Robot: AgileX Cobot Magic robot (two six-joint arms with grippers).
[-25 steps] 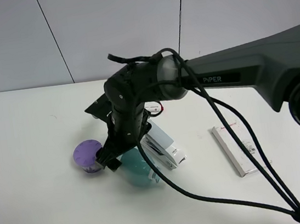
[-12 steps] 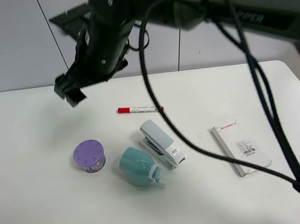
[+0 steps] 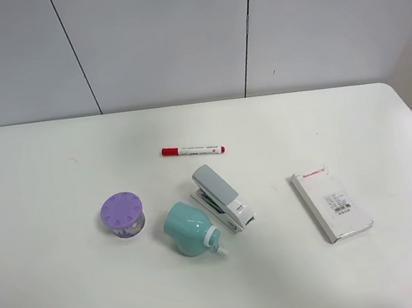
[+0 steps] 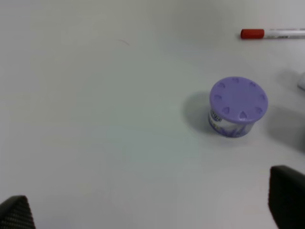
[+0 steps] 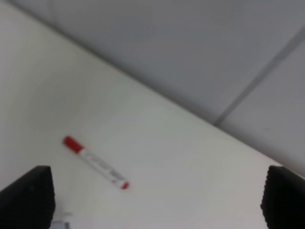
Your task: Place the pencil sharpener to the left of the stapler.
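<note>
The mint-teal pencil sharpener lies on its side on the white table, its white collar and crank pointing toward the front. It sits just left of the grey-and-white stapler, close to it, with nothing holding it. Neither arm shows in the high view. My left gripper is open above the table, its dark fingertips far apart, and it holds nothing. My right gripper is also open and empty, high up and facing the back wall.
A purple round tub with a dotted lid stands left of the sharpener; the left wrist view shows the tub too. A red-capped marker lies behind the stapler. A flat white labelled box lies to the right.
The right arm, which was down over the sharpener a second ago, rose and swung out of the high view. The sharpener stays on the table beside the stapler.
</note>
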